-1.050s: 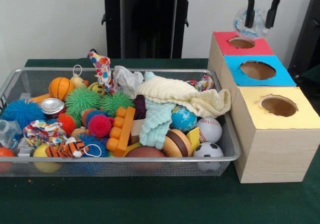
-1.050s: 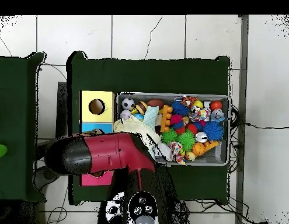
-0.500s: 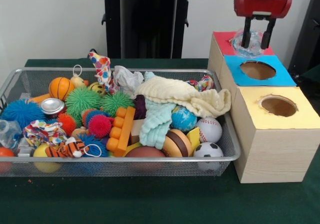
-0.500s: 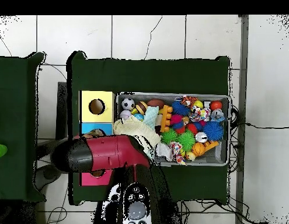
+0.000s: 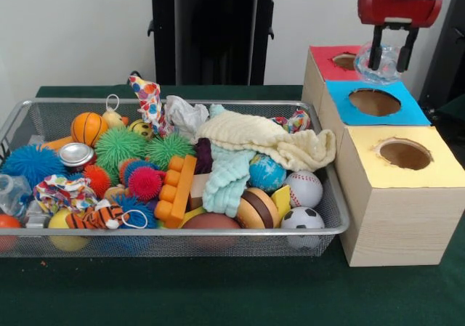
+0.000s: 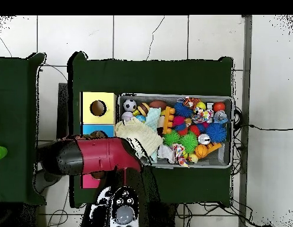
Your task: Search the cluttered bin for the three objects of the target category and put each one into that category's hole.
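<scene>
My gripper [image 5: 390, 56] hangs at the upper right, shut on a crumpled clear plastic piece [image 5: 383, 66]. It holds the piece just above the right back edge of the red-topped box [image 5: 327, 70], beside that box's hole [image 5: 350, 62] and behind the blue box's hole [image 5: 374, 102]. The yellow box's hole [image 5: 404, 154] is nearest the front. The wire bin [image 5: 336, 221] is heaped with toys, cloths and balls; another clear plastic piece [image 5: 10, 191] lies at its left end. In the overhead view the red arm [image 6: 92, 157] covers the red box and hides the gripper.
A cream cloth [image 5: 269, 139] drapes over the bin's right half. A metal can [image 5: 75, 154], spiky balls, an orange block toy [image 5: 176, 188] and sports balls fill the bin. A black stand [image 5: 214, 32] rises behind the table. Green cloth [image 5: 218, 290] covers the table.
The gripper came down with the clear plastic piece, then shifted right, from over the red box's hole to its right back edge. The bin's contents did not move.
</scene>
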Robot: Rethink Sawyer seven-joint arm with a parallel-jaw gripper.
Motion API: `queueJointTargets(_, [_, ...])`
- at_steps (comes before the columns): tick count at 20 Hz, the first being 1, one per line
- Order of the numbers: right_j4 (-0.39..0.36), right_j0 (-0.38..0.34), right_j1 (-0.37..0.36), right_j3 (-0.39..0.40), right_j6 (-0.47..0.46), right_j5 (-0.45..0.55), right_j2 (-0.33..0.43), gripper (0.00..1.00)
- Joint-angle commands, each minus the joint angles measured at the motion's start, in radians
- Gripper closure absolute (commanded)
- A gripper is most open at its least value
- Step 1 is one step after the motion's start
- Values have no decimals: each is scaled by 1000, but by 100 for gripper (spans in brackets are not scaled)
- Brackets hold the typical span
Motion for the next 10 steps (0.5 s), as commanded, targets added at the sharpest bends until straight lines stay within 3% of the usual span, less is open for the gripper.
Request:
queueJointTargets(1, [73,15,16,-52,264,71,-30,100])
queueJointTargets(7, [36,-17,93,-39,201,-50,-65,100])
queueJointTargets(10, [32,-28,92,-23,184,-66,-63,100])
